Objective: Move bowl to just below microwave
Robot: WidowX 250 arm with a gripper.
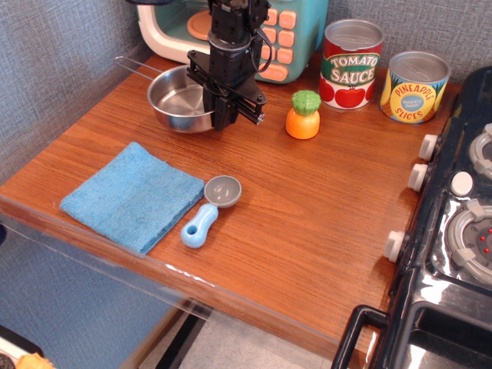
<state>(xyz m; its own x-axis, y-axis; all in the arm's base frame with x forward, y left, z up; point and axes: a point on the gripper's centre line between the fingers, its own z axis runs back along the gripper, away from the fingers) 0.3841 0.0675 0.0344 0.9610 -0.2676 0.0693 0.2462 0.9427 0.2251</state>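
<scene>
one bowl (178, 98), visibly empty inside

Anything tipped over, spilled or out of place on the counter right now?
Nothing stands out. The bowl sits level in front of the microwave with the gripper at its rim. Both cans stand upright, and the cloth lies flat.

**Wooden counter set in a grey-walled corner**

A reddish-brown wooden countertop (307, 207) with visible grain fills the scene, backed on two sides by grey textured wall panels (54, 69). A black toy stove (453, 231) with pale knobs stands against the counter's right edge. Below the front edge, a pale floor (254, 350) shows. Even light leaves a glossy sheen along the counter's front lip.
</scene>
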